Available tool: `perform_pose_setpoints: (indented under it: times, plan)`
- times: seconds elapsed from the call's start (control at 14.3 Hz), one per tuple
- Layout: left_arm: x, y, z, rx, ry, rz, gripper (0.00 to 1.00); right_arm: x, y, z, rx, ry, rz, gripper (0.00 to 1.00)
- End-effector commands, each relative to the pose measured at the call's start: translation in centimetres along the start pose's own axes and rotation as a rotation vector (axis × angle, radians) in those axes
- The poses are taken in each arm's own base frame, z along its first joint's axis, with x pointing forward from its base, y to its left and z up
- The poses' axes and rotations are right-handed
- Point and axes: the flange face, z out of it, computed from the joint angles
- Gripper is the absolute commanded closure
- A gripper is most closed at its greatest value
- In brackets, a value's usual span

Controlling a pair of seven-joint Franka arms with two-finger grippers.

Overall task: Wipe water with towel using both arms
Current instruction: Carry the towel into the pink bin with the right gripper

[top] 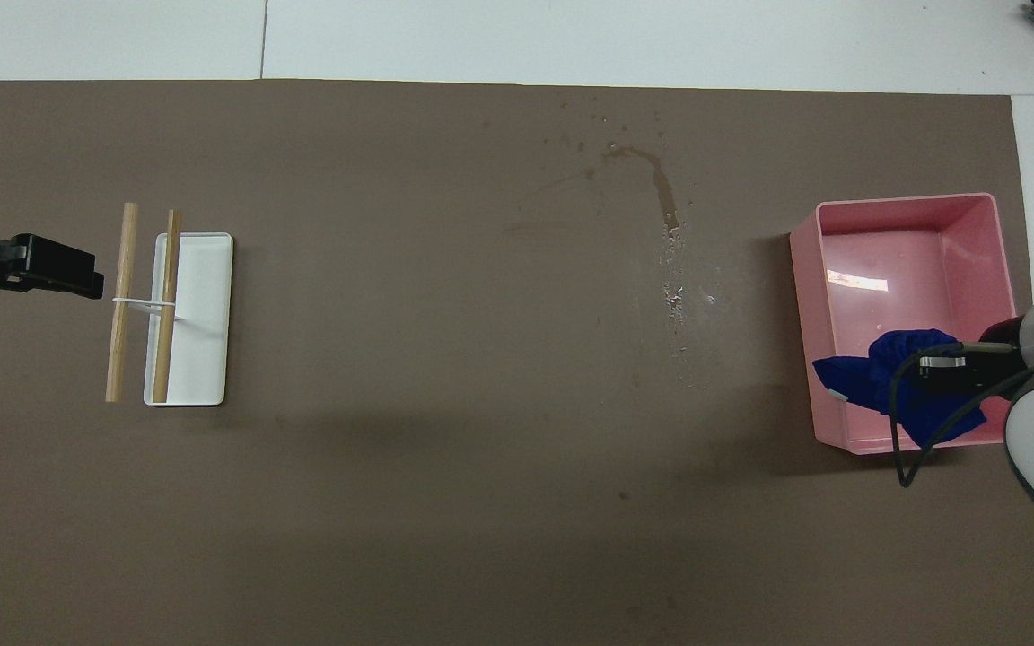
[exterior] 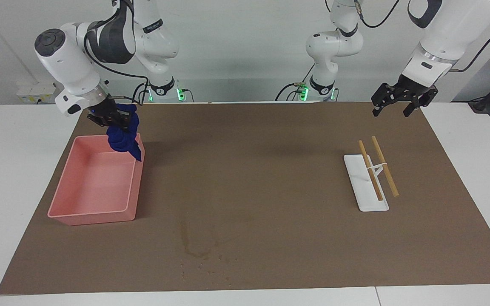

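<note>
The blue towel (exterior: 122,140) (top: 894,386) hangs bunched from my right gripper (exterior: 115,119) (top: 941,364), which is shut on it. It is in the air over the end of the pink tray (exterior: 92,217) (top: 903,201) nearer the robots, and its lower tip dangles by the tray's wall. The water (exterior: 194,248) (top: 665,193) shows as a dark wet streak and tiny droplets on the brown mat, farther from the robots than the tray. My left gripper (exterior: 391,111) (top: 91,276) waits open in the air at the left arm's end of the mat.
A white flat holder (exterior: 366,189) (top: 203,314) lies at the left arm's end with two wooden sticks (exterior: 384,166) (top: 122,296) held up lengthwise along it by a white bracket. The brown mat (exterior: 270,178) covers most of the white table.
</note>
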Motion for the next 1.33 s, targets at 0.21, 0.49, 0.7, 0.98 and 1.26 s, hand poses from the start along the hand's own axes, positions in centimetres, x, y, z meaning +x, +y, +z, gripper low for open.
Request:
perform_pose_setpoints:
  times: [0.21, 0.49, 0.7, 0.98, 1.26]
  plan:
    - [-0.6, -0.2, -0.1, -0.003, 0.017, -0.011, 0.0, 3.1, 4.7, 7.1, -0.025, -0.046, -0.009, 1.0]
    - [-0.6, -0.1, -0.1, -0.003, 0.017, -0.009, 0.0, 4.1, 5.0, 11.7, -0.019, -0.063, -0.013, 1.0]
    - [-0.6, -0.1, -0.1, -0.003, 0.017, -0.009, 0.0, 3.6, 4.4, 12.8, -0.021, -0.069, 0.001, 0.51]
    - [-0.6, -0.1, -0.1, -0.003, 0.017, -0.009, 0.0, 3.7, 4.5, 11.3, -0.022, -0.084, 0.003, 0.02]
    - [-0.6, -0.1, -0.1, -0.003, 0.017, -0.009, 0.0, 4.3, 2.3, 4.9, -0.059, -0.062, -0.044, 0.0]
